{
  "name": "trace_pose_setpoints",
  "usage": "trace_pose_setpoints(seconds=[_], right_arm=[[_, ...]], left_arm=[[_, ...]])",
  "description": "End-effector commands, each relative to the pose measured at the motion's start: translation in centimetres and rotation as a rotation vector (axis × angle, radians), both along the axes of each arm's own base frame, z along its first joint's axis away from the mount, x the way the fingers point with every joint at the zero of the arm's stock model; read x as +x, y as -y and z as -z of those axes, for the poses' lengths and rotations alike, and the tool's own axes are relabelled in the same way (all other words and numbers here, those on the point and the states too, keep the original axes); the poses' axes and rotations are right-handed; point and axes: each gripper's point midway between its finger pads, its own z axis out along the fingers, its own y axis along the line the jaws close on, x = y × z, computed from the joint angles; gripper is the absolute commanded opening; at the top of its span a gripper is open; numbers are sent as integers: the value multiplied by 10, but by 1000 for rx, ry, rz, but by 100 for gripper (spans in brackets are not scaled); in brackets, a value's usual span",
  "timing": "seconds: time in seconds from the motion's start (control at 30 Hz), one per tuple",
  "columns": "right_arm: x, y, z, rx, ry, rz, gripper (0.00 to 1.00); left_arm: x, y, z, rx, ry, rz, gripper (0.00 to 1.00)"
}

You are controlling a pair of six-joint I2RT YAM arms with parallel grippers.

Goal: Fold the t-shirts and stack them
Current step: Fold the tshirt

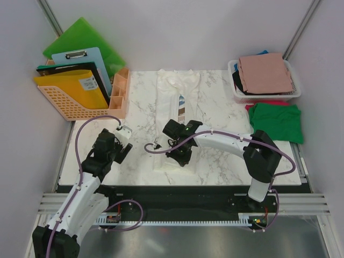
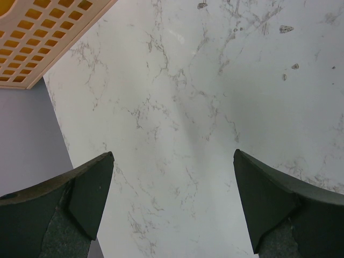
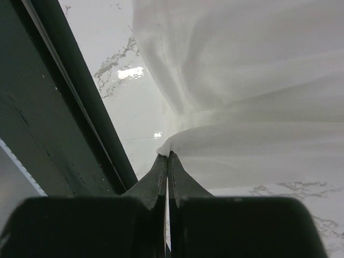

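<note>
Right gripper (image 3: 167, 156) has its jaws pressed together on a thin fold at the edge of the cream-white t-shirt (image 1: 177, 94); the wrist view shows cloth bunching right at the tips, so it's a real pinch, not a miss. The shirt lies as a long narrow strip down the middle of the marble table (image 1: 226, 156), and the pinch is at its near end, by the table's front edge. My read: the sides are already folded in, and the low grab at the near hem is there to pull that end toward the table's front edge, straightening the shirt. Left gripper (image 2: 173, 156) has its jaws spread wide over bare marble, well left of the shirt. It looks parked out of the way, free to pin cloth if needed. The dusty-pink t-shirt (image 1: 266, 72) sits folded on top in the white basket (image 1: 232, 88). The green t-shirt (image 1: 277, 121) lies beside the basket on the table, probably queued.
</note>
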Motion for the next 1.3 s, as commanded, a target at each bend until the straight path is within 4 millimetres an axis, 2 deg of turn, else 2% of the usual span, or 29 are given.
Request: trace_pose_setpoints(seconds=[0.0, 0.17, 0.33, 0.57, 0.7, 0.97, 1.0, 1.07, 1.1, 1.13, 1.2, 1.27], right_arm=[[-12, -23, -8, 38, -34, -42, 0], [-29, -38, -2, 32, -58, -90, 0], [-32, -45, 4, 24, -68, -109, 0], [-42, -52, -12, 61, -68, -148, 0], [-56, -54, -21, 93, -87, -187, 0], [-72, -67, -4, 57, -95, -255, 0], [-73, -67, 5, 36, -102, -263, 0], [-71, -67, 14, 8, -101, -272, 20], [-72, -62, 20, -15, -113, -289, 46], [-73, -60, 20, -18, -117, -295, 57], [-75, -59, 9, 18, -109, -314, 74], [-75, -56, 0, 32, -90, -319, 80]], left_arm=[[5, 2, -4, -27, 30, -13, 100], [5, 2, -3, -25, 27, -12, 100], [5, 2, -3, -23, 28, -10, 100], [5, 2, -4, -22, 30, -12, 100], [6, 2, -2, -21, 24, -12, 100], [7, 0, 2, -15, 11, -22, 100], [7, 0, 2, -16, 13, -22, 100], [6, 0, 3, -15, 11, -22, 100], [6, 0, 2, -16, 13, -22, 100], [6, 0, 3, -15, 10, -22, 100], [6, 0, 4, -14, 5, -22, 100], [6, 1, 4, -16, 5, -19, 100]])
